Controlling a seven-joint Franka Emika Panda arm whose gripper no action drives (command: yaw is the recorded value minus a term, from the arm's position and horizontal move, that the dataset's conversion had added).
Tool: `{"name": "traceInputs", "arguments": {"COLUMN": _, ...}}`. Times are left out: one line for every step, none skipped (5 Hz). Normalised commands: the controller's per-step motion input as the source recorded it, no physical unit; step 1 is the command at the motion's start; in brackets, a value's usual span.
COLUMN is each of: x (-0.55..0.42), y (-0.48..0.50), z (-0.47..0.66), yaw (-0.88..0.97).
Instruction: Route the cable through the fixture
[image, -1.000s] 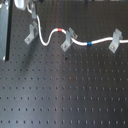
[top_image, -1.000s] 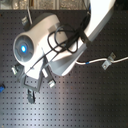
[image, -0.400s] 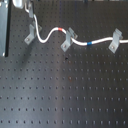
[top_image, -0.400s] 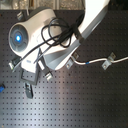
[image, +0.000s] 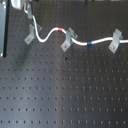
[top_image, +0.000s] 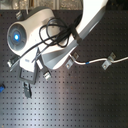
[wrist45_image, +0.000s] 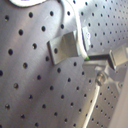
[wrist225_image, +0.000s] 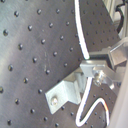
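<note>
The cable (image: 80, 41) lies on the black perforated tabletop (image: 65, 95) and runs across the upper part of the first exterior view. It starts near the gripper (image: 31, 20) at the first exterior view's upper left and descends to the left bracket (image: 30, 36). It then curves up over a red band (image: 61, 30) and passes the middle bracket (image: 67, 41). It continues past a blue band (image: 90, 44) and reaches the right bracket (image: 115, 40).

In the second exterior view, the white robot arm (top_image: 55, 42) covers most of the fixture row. Only a short length of cable (top_image: 87, 62) and two brackets (top_image: 107, 61) are visible toward the second exterior view's right. The gripper (top_image: 27, 75) is positioned low over the tabletop (top_image: 75, 105) at the second exterior view's left.

In the first wrist view, the cable (wrist45_image: 80, 40) runs along a grey angle bracket (wrist45_image: 62, 47), touching its upright face. In the second wrist view, the cable (wrist225_image: 82, 50) passes just beside the bracket (wrist225_image: 62, 92) and close to a metal fingertip (wrist225_image: 95, 70).

Gripper state: cannot be determined. No view shows both fingers clearly or confirms a hold on the cable.
</note>
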Motion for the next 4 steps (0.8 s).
{"name": "traceInputs", "arguments": {"x": -0.315, "y": 0.111, "z": 0.18, "yaw": 0.01}}
{"name": "traceInputs", "arguments": {"x": -0.290, "y": 0.072, "z": 0.29, "yaw": 0.00}}
{"name": "traceInputs", "arguments": {"x": -0.290, "y": 0.076, "z": 0.52, "yaw": 0.00}}
{"name": "traceInputs", "arguments": {"x": -0.071, "y": 0.136, "z": -0.04, "yaw": 0.00}}
